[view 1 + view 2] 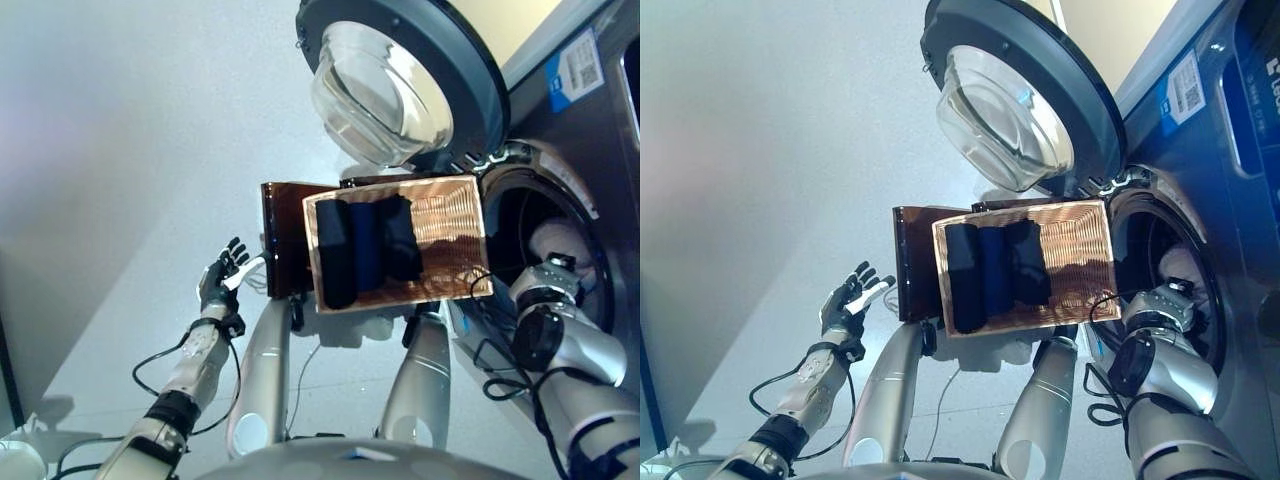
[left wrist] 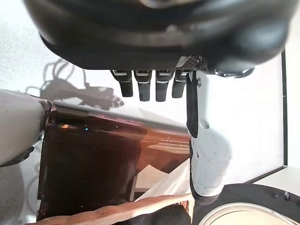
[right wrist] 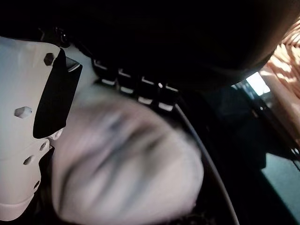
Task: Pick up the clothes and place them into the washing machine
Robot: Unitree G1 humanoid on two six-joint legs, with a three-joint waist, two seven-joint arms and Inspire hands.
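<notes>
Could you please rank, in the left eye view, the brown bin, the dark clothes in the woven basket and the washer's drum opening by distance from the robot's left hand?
From the left hand, out to the left:
1. Brown bin, just beside the hand.
2. Dark clothes, lying in the woven basket past the bin.
3. Drum opening, far right, behind the open door.

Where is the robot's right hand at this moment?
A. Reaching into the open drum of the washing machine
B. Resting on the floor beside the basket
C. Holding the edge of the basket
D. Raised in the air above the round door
A: the right hand is past the drum opening of the washing machine, next to a pale garment, while the round door stands open above.
</notes>
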